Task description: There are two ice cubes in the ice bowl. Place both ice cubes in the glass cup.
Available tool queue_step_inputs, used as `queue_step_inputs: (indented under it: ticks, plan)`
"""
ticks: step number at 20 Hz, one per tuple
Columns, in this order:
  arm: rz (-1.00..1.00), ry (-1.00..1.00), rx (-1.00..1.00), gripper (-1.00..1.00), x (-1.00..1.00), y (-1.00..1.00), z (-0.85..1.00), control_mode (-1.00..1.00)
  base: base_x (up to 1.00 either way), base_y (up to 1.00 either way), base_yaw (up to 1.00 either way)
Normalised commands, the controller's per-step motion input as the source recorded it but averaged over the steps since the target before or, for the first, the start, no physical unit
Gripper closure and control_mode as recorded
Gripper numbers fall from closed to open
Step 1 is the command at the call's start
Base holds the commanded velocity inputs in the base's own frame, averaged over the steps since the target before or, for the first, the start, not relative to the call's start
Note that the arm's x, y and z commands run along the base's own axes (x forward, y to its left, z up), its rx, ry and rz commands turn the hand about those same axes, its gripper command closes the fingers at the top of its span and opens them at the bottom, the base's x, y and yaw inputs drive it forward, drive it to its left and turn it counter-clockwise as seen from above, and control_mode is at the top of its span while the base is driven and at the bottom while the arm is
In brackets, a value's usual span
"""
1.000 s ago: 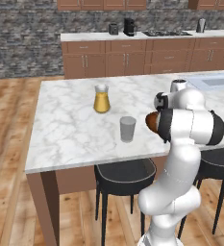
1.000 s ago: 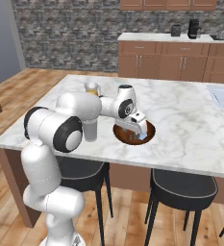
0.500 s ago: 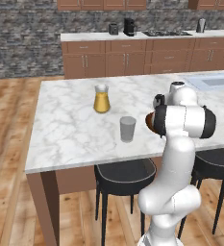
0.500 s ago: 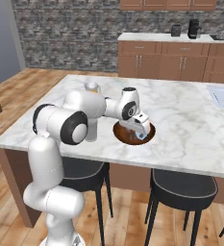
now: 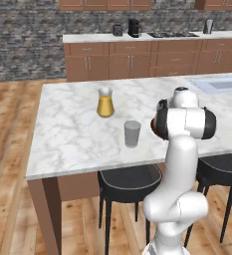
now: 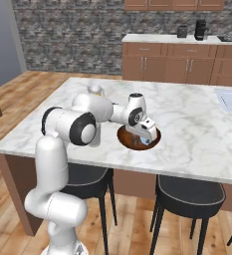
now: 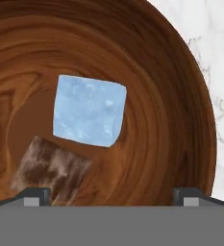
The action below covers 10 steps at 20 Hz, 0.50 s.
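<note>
Pale blue ice cube (image 7: 89, 111), wooden ice bowl (image 7: 180, 96)

Both base views look forward and down from behind the arm, sharing the bench (image 5: 72, 134). The hand view sits close above the ice bowl (image 7: 180, 96).

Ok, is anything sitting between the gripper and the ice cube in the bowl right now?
Nothing visible does. In the hand view the gripper hangs over the ice bowl, and the pale ice cube lies bare on the bowl's floor. A brownish cube lies beside it, near one fingertip, not covering it.
</note>
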Motion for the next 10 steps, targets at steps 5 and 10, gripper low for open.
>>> queue_step_inputs:
  ticks: [5,10]
  plan:
    - [0.0,-0.02,0.0,-1.0,0.22,-0.06,-0.24,-1.0,0.0,0.0,0.0]
    - [0.0,-0.02,0.0,-1.0,0.28,-0.07,-0.18,-1.0,0.0,0.0,0.0]
